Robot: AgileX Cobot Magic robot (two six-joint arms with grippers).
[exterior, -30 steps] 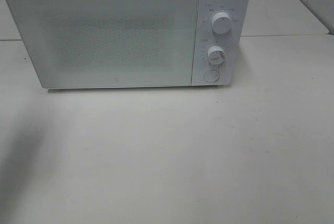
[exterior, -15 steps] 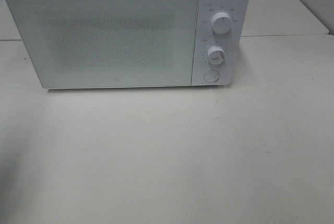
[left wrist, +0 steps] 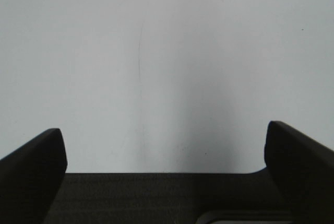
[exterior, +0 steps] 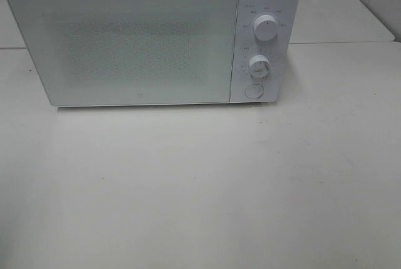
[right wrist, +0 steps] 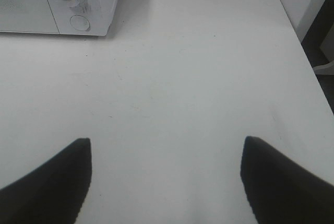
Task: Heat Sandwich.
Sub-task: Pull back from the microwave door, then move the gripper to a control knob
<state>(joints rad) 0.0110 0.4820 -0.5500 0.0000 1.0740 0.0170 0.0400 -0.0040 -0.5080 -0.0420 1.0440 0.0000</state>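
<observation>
The sandwich is out of view in every frame. A white microwave (exterior: 138,37) stands at the back of the table with its frosted door (exterior: 125,43) closed. Neither arm appears in the high view. In the left wrist view my left gripper (left wrist: 164,132) is open, its dark fingers (left wrist: 36,161) spread wide over bare white surface with nothing between them. My right gripper (right wrist: 167,141) is open too and holds nothing. It hovers over the table well in front of and to the right of the microwave (right wrist: 52,4).
The microwave's control panel carries an upper knob (exterior: 265,29), a lower knob (exterior: 259,67) and a round button (exterior: 253,91). The white table (exterior: 200,187) stretches in front of it. Its right edge (right wrist: 308,78) shows in the right wrist view.
A dark shadow on the table's left side in the high view has faded away. The microwave has not moved.
</observation>
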